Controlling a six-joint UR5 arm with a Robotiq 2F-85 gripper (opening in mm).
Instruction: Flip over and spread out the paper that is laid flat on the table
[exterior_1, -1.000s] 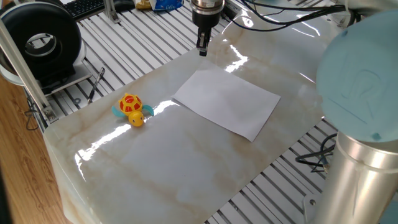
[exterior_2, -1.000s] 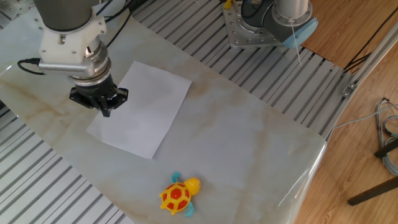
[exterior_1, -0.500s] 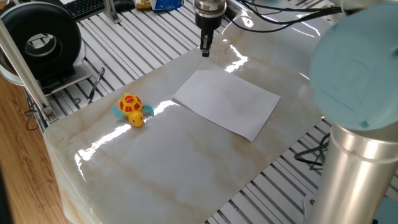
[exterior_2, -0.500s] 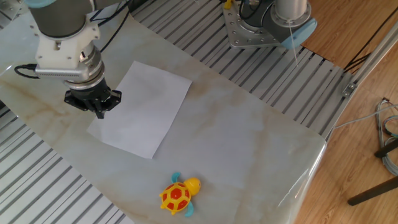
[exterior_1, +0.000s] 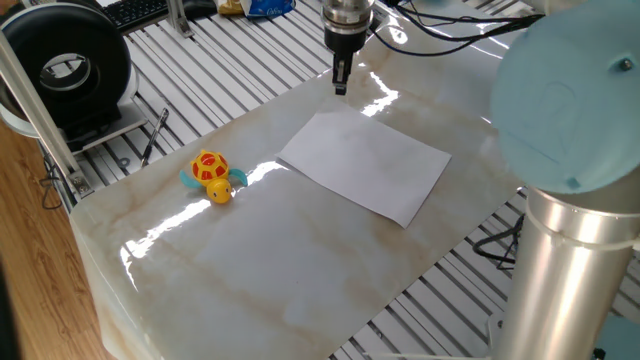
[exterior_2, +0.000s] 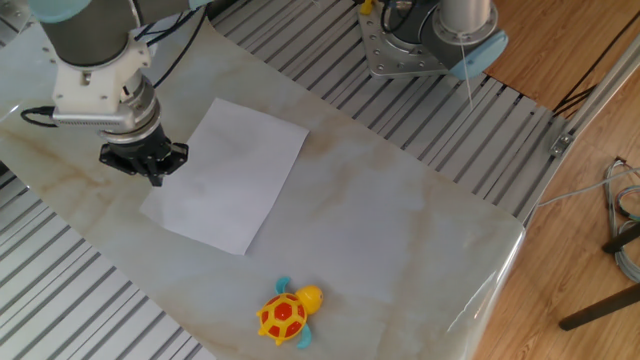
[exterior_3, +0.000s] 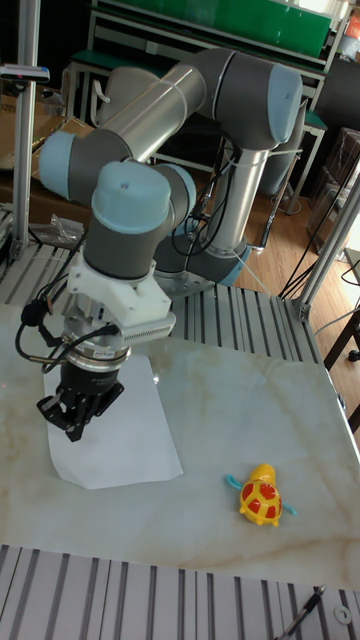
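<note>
While the paper (exterior_1: 365, 165) lies flat and unfolded at the centre of the frame on the table (exterior_1: 260, 270), we see our gripper (exterior_1: 341, 88) poised above the sheet's upper corner at top centre, apparently clear of it. Its fingers are drawn close together, holding nothing. A toy turtle (exterior_1: 211, 176) sits at left, well apart.

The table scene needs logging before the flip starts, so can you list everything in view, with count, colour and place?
paper: one, white, lying flat on the table, mid-slab
toy turtle: one, yellow and orange with teal flippers, on the table apart from the paper
ribbed metal frame: one, grey, around the table
round fan-like device: one, black, on the frame's corner
gripper: one, black, jaws close together, above the paper's edge
arm: one, grey and pale blue
</note>
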